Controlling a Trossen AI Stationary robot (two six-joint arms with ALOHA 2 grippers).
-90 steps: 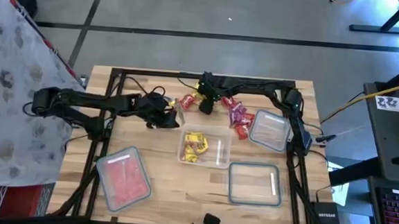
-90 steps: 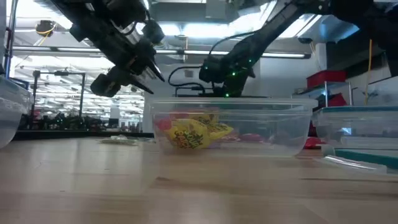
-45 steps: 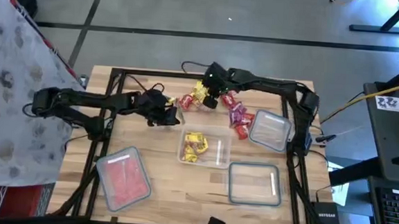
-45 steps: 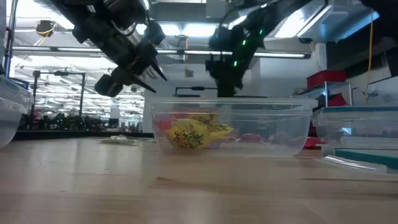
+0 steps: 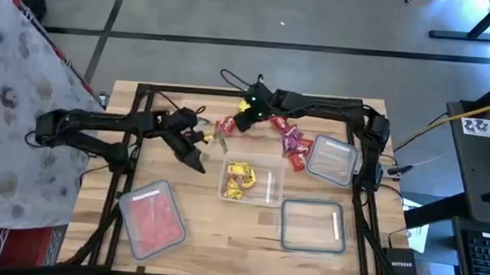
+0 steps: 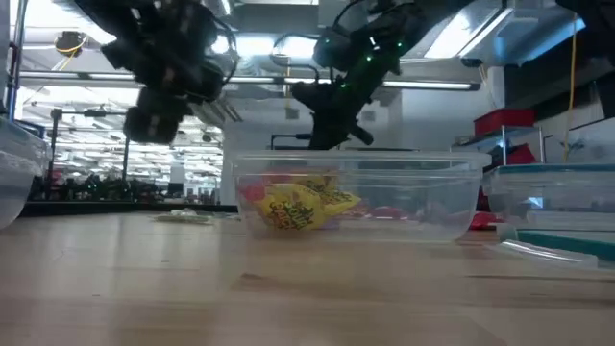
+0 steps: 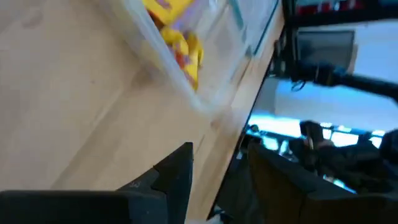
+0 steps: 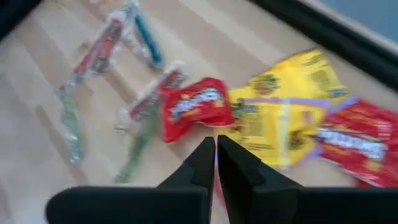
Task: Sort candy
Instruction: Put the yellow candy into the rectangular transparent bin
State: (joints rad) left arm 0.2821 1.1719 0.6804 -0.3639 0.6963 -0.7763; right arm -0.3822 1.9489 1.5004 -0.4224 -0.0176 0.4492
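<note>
While the right end effector point(image 5: 245, 114) has swung leftward along the far edge over the last second, it now hangs above the left end of the loose candy point(image 5: 267, 126), over the red and yellow pieces. Its fingers are pressed together with nothing between them, seen plainly in the right wrist view above a red packet point(image 8: 194, 107) and a yellow packet point(image 8: 287, 99). Reading: no piece has been taken out of the pile by this arm yet; it looks to be lining up on the next pick.

Left end effector point(image 5: 194, 156) has shifted from beside the pile toward the near side and now sits just left of the centre container point(image 5: 269, 194), which already holds yellow candy point(image 5: 240, 178). Cannot tell how far its fingers are apart or whether it carries anything.

Pose: right arm reaches in from the right side, stretched far across the back of the desk point(image 5: 239, 231); left arm extends from the left, wrist angled down toward the near right.

Sorting state, judged: near-left container point(image 5: 151, 217) holds red; the two right containers point(image 5: 312, 224) look unfilled.
</note>
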